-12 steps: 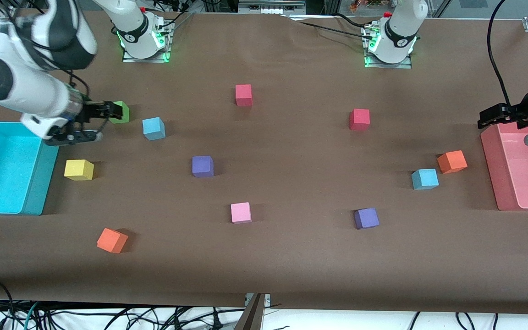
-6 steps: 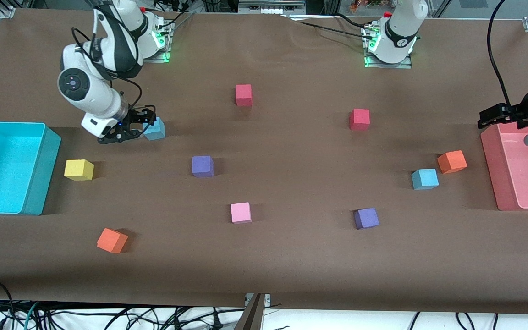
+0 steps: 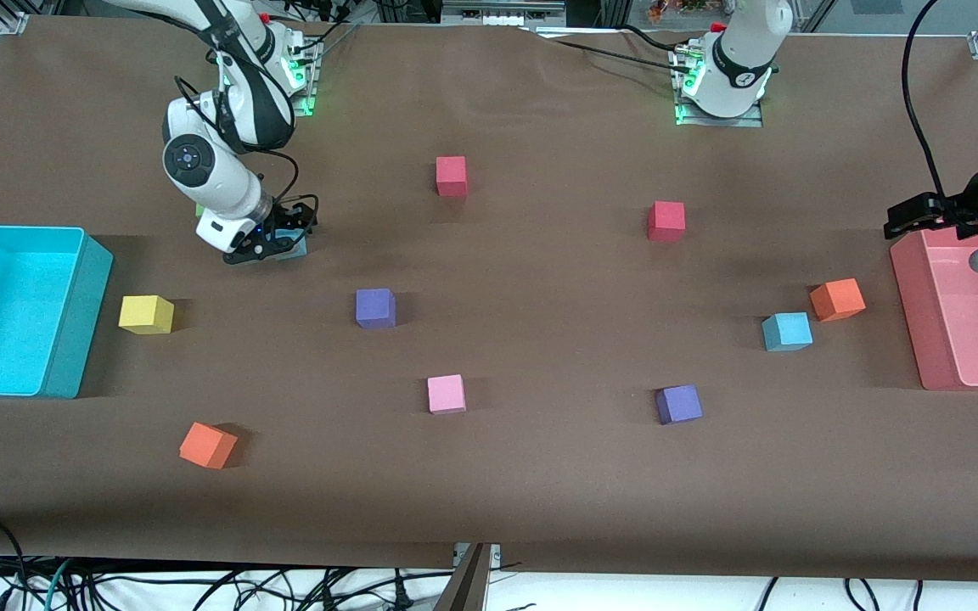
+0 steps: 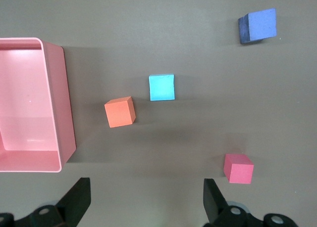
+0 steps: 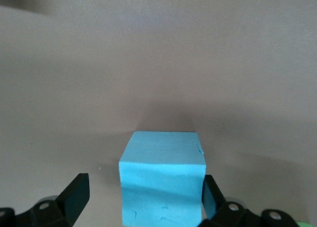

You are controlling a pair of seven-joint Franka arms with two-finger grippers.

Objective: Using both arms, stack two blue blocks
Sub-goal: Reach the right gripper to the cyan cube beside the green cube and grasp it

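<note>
At the right arm's end of the counter (image 3: 540, 509), beside the cyan bin (image 3: 73, 314), the right gripper (image 3: 272, 242) is lowered over one blue block (image 5: 163, 180), which sits on the counter farther from the front camera than the yellow cube (image 3: 146, 314) and the purple cube (image 3: 375, 307). In the right wrist view the block is seen between the two black fingers (image 5: 74, 195), which are spread wide on either side of it and not yet pressed against its faces; nothing is grasped. This is the relation on which the coming move appears to turn: the block is off-centre in the released gripper, close to the right-hand finger, and centring and lowering are judged to be needed before a closing. The right arm is folded down steeply from its base, with the wrist tipped toward the counter. Toward the left arm's end, the second blue block (image 3: 787, 331) is found just beside an orange cube (image 3: 837, 299) and near the pink bin (image 3: 922, 339). The left gripper (image 3: 922, 212) is held up over the pink bin's rim, its fingers (image 4: 79, 197) also spread and empty, and the left arm is judged to be waiting, the nearer arm to that second block.
</note>
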